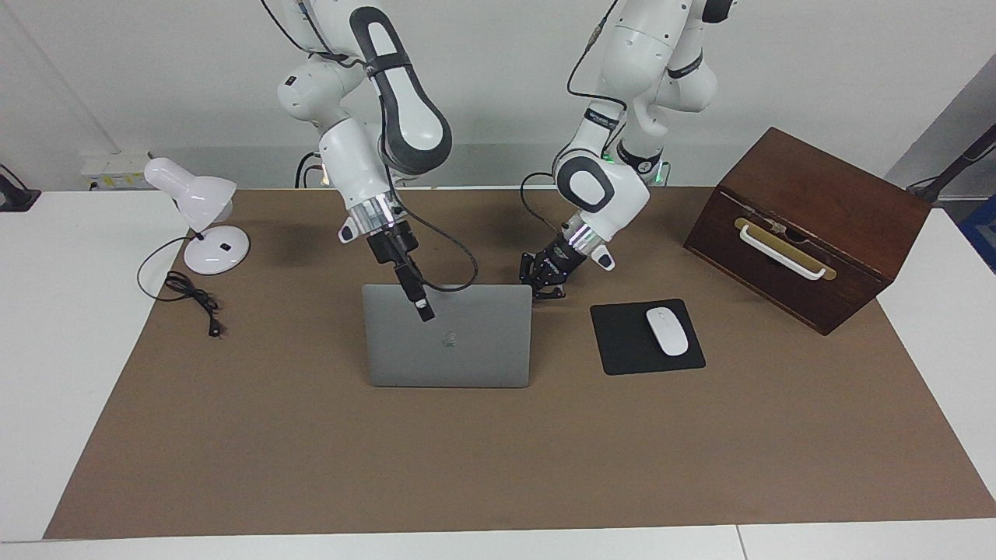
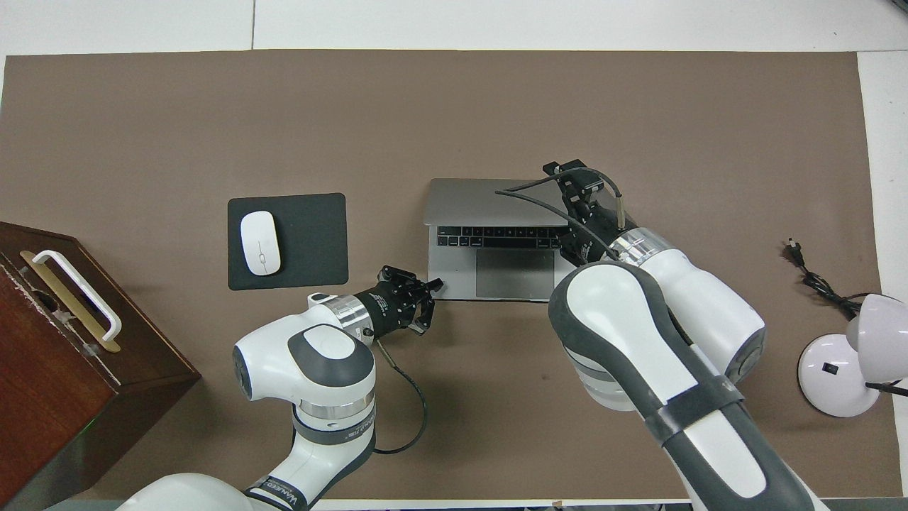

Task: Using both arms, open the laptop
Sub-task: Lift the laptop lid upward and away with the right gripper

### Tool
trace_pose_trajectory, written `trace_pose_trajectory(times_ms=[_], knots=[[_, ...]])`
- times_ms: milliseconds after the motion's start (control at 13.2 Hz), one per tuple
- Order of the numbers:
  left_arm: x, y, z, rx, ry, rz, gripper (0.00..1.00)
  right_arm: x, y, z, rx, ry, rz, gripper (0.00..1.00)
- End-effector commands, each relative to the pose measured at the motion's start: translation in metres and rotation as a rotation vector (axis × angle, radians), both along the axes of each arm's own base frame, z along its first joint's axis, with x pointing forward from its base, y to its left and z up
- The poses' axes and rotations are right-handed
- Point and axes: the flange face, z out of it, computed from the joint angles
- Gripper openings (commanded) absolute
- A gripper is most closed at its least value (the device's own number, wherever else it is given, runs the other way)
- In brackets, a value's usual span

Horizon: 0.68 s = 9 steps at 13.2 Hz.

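The silver-grey laptop [image 1: 467, 358] stands open in the middle of the brown mat. Its lid is raised only partway, logo side away from the robots. The overhead view shows its black keyboard and grey trackpad [image 2: 514, 273]. My right gripper [image 1: 424, 311] is at the lid's top edge, toward the right arm's end; in the overhead view [image 2: 571, 186] it covers that corner of the lid. My left gripper [image 1: 548, 289] is low at the base's corner nearest the robots, toward the left arm's end. In the overhead view [image 2: 428, 304] it looks open, with one fingertip [image 2: 437, 284] touching that corner.
A black mouse pad [image 1: 622, 346] with a white mouse [image 1: 668, 330] lies beside the laptop toward the left arm's end. A dark wooden box [image 1: 809, 225] with a white handle stands past it. A white desk lamp [image 1: 206, 225] and its cable [image 1: 194, 299] are at the right arm's end.
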Motion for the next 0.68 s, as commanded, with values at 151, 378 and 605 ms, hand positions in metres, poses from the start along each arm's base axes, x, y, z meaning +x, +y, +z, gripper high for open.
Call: trace_pose_trajectory(times_ms=[151, 378, 605], knots=[[0.005, 0.011, -0.020, 0.034, 0.008, 0.020, 0.00, 0.030, -0.010, 0.010, -0.018, -0.042, 0.036, 1.00], [0.005, 0.010, -0.020, 0.034, 0.008, 0.018, 0.00, 0.040, -0.012, 0.017, -0.009, -0.055, 0.046, 1.00], [0.004, 0.010, -0.021, 0.035, 0.009, 0.018, 0.00, 0.048, -0.018, 0.020, -0.015, -0.062, 0.057, 1.00]])
